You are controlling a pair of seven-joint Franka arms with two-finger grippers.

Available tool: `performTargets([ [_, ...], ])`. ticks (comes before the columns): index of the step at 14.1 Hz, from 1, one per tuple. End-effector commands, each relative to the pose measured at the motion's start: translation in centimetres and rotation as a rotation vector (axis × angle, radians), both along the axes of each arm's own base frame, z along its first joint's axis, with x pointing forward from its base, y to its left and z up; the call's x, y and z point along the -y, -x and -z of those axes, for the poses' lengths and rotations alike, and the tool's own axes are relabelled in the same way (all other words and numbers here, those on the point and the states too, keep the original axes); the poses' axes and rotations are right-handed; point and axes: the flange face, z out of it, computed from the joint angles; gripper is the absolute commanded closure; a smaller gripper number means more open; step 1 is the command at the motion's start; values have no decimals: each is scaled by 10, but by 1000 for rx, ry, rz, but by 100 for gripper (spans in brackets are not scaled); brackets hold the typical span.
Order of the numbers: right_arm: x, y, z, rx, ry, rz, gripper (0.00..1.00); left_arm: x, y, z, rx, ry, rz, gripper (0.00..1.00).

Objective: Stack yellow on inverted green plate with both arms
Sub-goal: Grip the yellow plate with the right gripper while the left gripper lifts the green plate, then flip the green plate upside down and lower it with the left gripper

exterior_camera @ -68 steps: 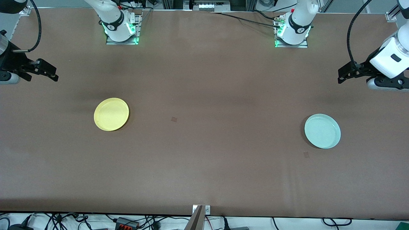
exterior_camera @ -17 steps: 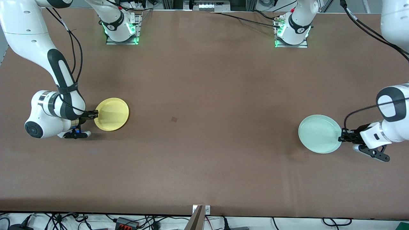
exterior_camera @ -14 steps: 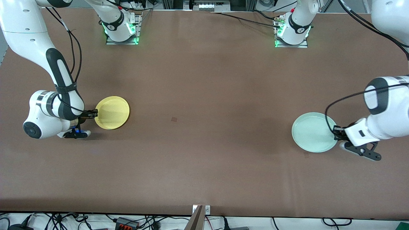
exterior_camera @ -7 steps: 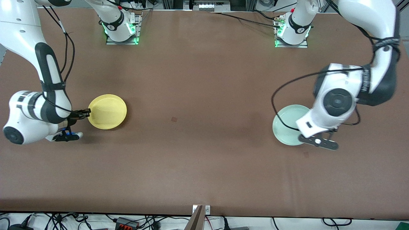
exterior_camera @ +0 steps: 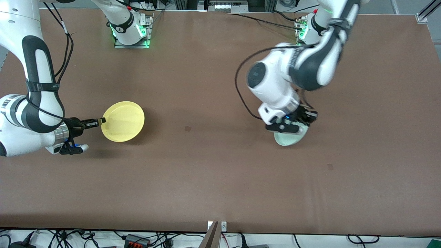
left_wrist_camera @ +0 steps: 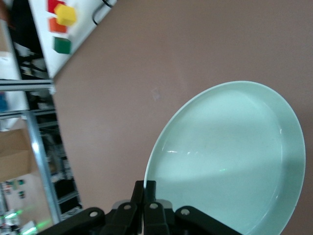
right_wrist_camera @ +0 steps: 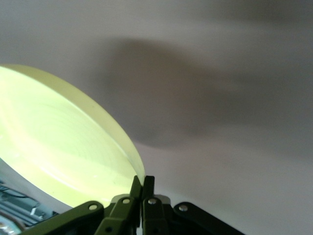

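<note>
The pale-yellow plate (exterior_camera: 123,121) is held by its rim in my right gripper (exterior_camera: 101,121), lifted a little over the table toward the right arm's end. In the right wrist view the plate (right_wrist_camera: 58,147) is tilted and the right gripper (right_wrist_camera: 142,183) is shut on its edge. My left gripper (exterior_camera: 305,117) is shut on the rim of the mint-green plate (exterior_camera: 289,139) and holds it tilted over the table's middle part. The left hand hides most of that plate. The left wrist view shows the green plate's hollow side (left_wrist_camera: 225,161) and the left gripper (left_wrist_camera: 145,188) pinching its rim.
The brown table (exterior_camera: 220,179) has two small dark marks, one (exterior_camera: 187,128) between the plates and one (exterior_camera: 330,166) toward the left arm's end. A metal bracket (exterior_camera: 217,225) sits at the table's front edge. Coloured blocks (left_wrist_camera: 61,24) lie on a white surface off the table.
My left arm has carried the green plate from the left arm's end toward the table's middle, turning its wrist. My right gripper has raised the yellow plate and shifted it slightly toward the middle.
</note>
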Motion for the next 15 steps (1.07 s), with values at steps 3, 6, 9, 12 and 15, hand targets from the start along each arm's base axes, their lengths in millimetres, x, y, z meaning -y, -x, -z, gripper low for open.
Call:
performTargets([
  [3,-37,-14,-21,18,-40,49,100,69,44,40,157,-246,138,99],
  [6,-54,-15,-26,1,-23,92,100,100,66,64,259,-337,208,98],
  [9,-63,-16,-25,-16,-70,133,100,132,95,114,406,-445,291,98],
  [12,-72,-16,-22,-17,-77,126,100,145,110,148,533,-450,279,98],
  [15,-77,-16,-19,-24,-100,130,100,151,118,170,601,-450,295,98],
])
